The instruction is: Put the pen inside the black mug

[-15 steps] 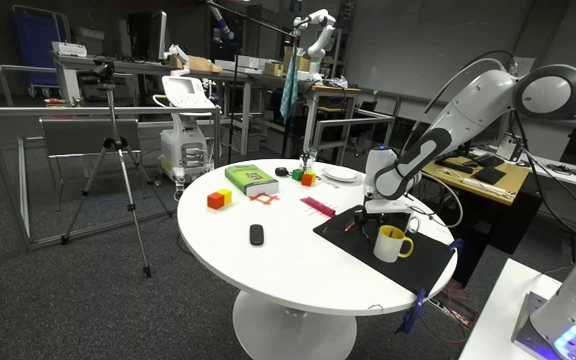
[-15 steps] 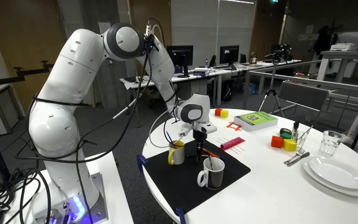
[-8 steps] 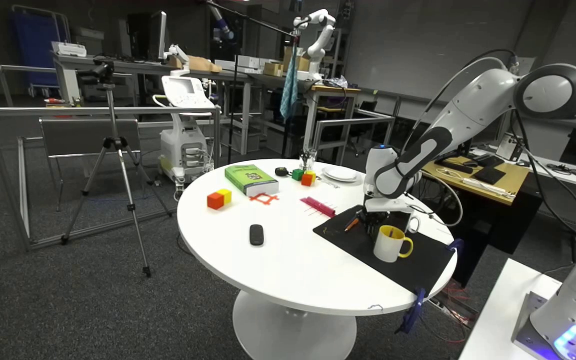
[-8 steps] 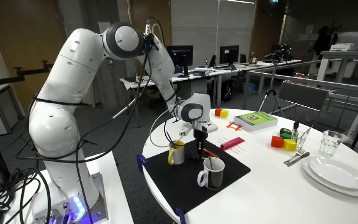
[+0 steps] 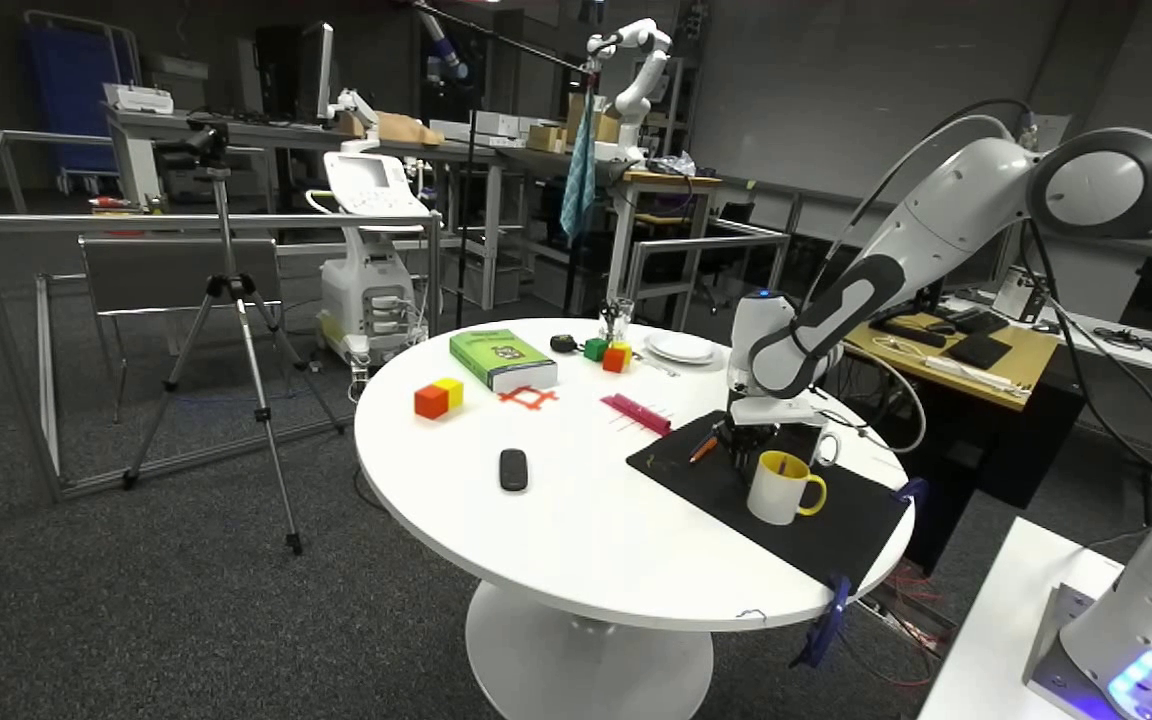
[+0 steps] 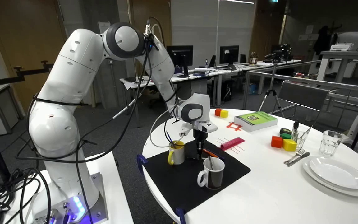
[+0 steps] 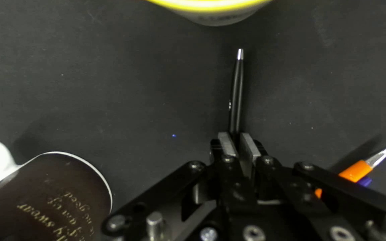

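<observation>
A black pen [image 7: 236,90] with a silver tip lies along the dark mat in the wrist view, its tip pointing toward the yellow-rimmed mug. Its rear part runs between the pads of my gripper [image 7: 236,142], which is shut on it down at mat level. The black mug [image 7: 59,204], dark with gold lettering and a white handle, stands left of the gripper. In an exterior view this black mug [image 6: 215,179] is upright, close in front of the gripper [image 6: 199,157], with a dark pen [image 6: 210,162] sticking up inside. The arm mostly covers that mug from the opposite side.
A white mug with yellow inside [image 6: 176,155] holds a blue pen and stands near the gripper. Orange and blue pens [image 5: 704,449] lie beside the fingers. The mat [image 6: 172,183] is clamped at the table edge. Farther off are a green book [image 6: 255,119], blocks and plates [image 6: 337,174].
The fingers, apart a second ago, have come together around the black pen. The wrist has shifted only very slightly; mugs and other objects stay in place.
</observation>
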Tool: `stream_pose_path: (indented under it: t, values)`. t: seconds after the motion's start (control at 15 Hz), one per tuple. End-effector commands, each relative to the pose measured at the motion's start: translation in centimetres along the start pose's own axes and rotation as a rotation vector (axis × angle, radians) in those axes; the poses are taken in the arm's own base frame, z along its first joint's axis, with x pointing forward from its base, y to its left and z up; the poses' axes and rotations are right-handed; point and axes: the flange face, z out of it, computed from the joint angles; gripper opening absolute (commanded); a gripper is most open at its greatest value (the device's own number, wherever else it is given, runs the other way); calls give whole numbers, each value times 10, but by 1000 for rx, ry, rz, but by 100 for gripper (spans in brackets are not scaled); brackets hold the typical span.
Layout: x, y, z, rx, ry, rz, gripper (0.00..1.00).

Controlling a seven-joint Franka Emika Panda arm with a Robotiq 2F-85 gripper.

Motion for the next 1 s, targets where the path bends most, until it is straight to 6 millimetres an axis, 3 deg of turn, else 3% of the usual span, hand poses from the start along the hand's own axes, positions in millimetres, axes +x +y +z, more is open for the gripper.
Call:
stream_pose_path:
  t: [0.0, 0.6, 0.93]
  values:
    - [-4, 4, -8, -31, 16, -39, 2]
    - [-8, 4, -23, -52, 56, -90, 2]
    - [-2, 10, -46, -41, 94, -97, 2]
